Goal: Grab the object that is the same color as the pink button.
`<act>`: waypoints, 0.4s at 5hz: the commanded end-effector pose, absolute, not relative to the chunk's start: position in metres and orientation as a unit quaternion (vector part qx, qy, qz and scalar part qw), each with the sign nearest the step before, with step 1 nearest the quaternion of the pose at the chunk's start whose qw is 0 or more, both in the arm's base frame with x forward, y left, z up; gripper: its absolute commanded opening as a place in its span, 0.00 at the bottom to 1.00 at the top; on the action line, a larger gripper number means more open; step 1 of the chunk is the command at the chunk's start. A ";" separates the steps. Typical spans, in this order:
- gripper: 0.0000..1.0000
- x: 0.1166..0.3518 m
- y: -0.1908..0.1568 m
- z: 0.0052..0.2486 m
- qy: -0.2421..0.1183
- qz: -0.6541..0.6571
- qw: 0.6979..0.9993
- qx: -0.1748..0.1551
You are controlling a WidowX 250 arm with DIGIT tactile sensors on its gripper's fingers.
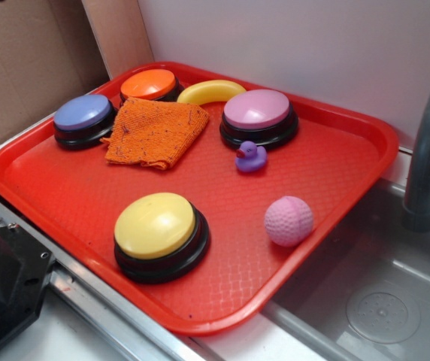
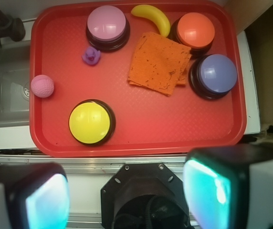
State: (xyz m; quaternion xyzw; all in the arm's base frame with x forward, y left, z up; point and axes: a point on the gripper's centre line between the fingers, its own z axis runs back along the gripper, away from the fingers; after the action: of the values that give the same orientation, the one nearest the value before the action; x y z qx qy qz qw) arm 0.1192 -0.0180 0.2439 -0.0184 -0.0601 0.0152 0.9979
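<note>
Where tray (image 1: 335,226) ends, dimpled pink ball (image 1: 289,220), round, untouched

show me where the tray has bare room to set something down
Biggest free patch: the tray floor between the cloth, yellow button and blue button, running along the near rim. Another lies between duck, ball and yellow button. Crowded: the back, where orange button, banana and pink button cluster.
</note>
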 end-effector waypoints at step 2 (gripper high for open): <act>1.00 0.133 -0.032 0.236 -0.080 -0.081 0.994 0.003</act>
State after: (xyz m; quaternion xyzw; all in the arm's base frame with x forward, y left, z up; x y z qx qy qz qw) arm 0.1316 -0.0311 0.2323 0.0036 -0.0725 -0.0780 0.9943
